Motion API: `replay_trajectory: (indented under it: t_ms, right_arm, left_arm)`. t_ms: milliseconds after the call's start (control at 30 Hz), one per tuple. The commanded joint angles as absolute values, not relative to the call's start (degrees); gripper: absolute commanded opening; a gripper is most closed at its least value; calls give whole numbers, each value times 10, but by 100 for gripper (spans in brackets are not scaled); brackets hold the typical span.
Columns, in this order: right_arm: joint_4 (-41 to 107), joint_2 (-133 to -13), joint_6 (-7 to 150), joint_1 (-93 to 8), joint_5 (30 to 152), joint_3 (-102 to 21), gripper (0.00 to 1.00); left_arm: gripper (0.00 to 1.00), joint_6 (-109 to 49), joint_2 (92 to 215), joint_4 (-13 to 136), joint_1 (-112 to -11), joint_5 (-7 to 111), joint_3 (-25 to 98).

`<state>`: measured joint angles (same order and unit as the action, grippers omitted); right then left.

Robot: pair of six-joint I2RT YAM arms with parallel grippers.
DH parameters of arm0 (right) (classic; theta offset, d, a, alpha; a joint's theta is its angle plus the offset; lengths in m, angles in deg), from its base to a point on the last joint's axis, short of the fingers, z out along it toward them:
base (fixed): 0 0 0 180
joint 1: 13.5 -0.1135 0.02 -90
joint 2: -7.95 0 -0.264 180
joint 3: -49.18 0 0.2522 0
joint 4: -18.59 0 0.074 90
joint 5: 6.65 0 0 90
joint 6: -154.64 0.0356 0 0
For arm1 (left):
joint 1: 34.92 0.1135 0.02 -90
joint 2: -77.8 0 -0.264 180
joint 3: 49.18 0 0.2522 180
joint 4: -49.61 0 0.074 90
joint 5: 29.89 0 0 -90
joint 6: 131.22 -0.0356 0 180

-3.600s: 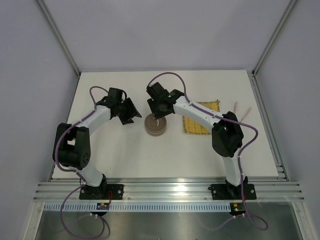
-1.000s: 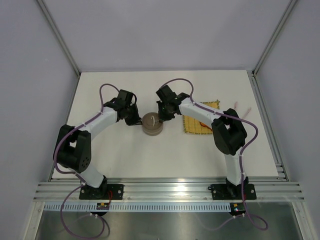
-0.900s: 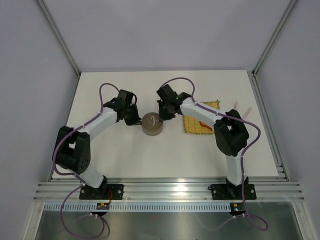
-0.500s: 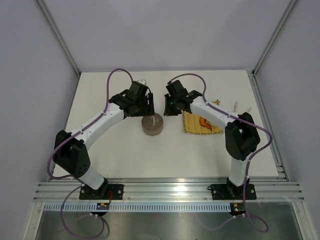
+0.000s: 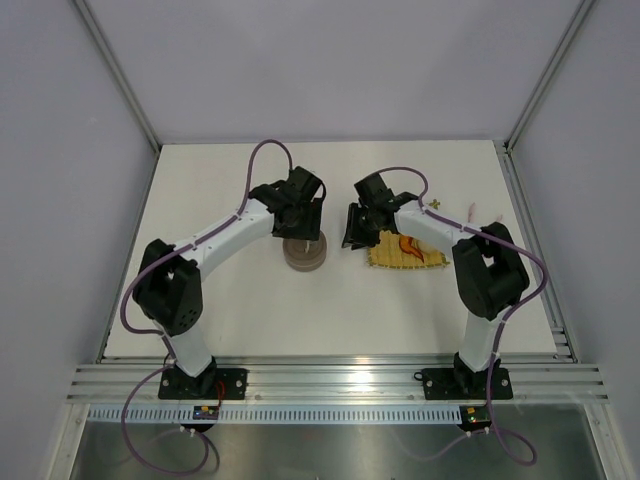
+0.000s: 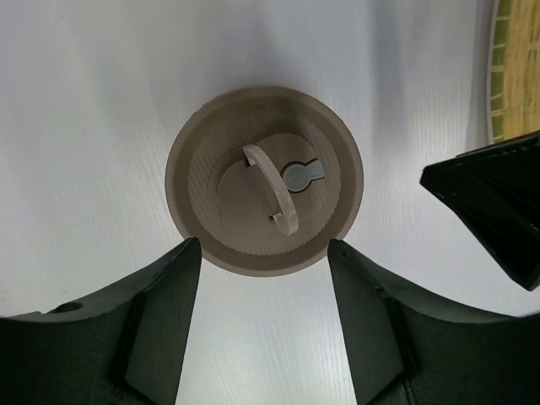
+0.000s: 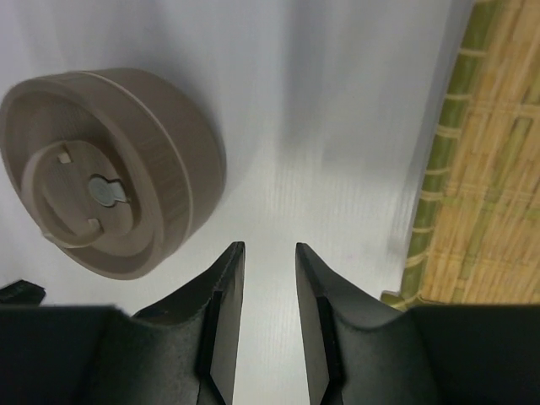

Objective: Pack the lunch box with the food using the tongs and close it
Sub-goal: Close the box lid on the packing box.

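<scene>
The lunch box (image 5: 306, 251) sits lidded mid-bench (image 5: 230, 300), just beneath my left claw (image 6: 263, 337), the nearer one, its jaws wide and empty. My right claw (image 7: 268, 321), narrowly parted and empty, hangs to its right, by the mat (image 5: 405, 252).

One round lunch box (image 5: 305, 252) stands on the table, with one lid (image 6: 265, 180) on it and a single hoop handle (image 6: 278, 186) on that lid. There's one yellow woven mat (image 5: 425, 260), and on it I count one orange piece of food (image 5: 411, 245); any others I can't make out from here. Two arms, a left arm (image 5: 230, 230) and a right arm (image 5: 435, 228), carry one gripper each, the left gripper (image 6: 263, 249) and the right gripper (image 7: 267, 253), with two fingers apiece, four fingers in all
</scene>
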<state>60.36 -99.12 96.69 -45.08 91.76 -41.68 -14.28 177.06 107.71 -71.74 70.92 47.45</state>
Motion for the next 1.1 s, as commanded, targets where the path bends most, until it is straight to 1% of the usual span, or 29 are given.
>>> replay_trajectory:
  t_ms: [0, 100, 133, 267, 333, 433, 567, 700, 833, 1000, 1067]
  right_arm:
    - [580, -947, 980, -434, 939, -393, 38]
    - [577, -940, 979, -433, 940, -382, 38]
    - [573, -939, 980, -433, 942, -380, 38]
    - [563, -937, 985, -433, 950, -373, 38]
    - [562, -938, 985, -433, 952, -373, 38]
    - [556, -944, 980, -433, 968, -377, 38]
    - [554, -958, 973, -435, 991, -384, 39]
    - [549, -961, 974, -435, 1001, -383, 39]
    - [546, -960, 973, -435, 1004, -380, 39]
    - [542, -960, 973, -435, 1011, -379, 39]
    - [541, -963, 973, -436, 1016, -381, 39]
  left_arm:
    - [63, -160, 1787, 1072, -718, 696, 498]
    - [59, -165, 1803, 1071, -721, 696, 505]
    - [56, -168, 1805, 1072, -722, 699, 507]
    - [49, -176, 1821, 1071, -723, 696, 518]
    - [49, -179, 1826, 1069, -723, 694, 521]
    - [45, -183, 1832, 1067, -723, 694, 522]
    - [37, -187, 1840, 1066, -723, 692, 523]
    - [25, -194, 1842, 1059, -722, 679, 519]
    - [23, -196, 1847, 1058, -723, 674, 516]
    - [18, -198, 1844, 1052, -722, 674, 507]
    - [12, -198, 1845, 1052, -723, 675, 507]
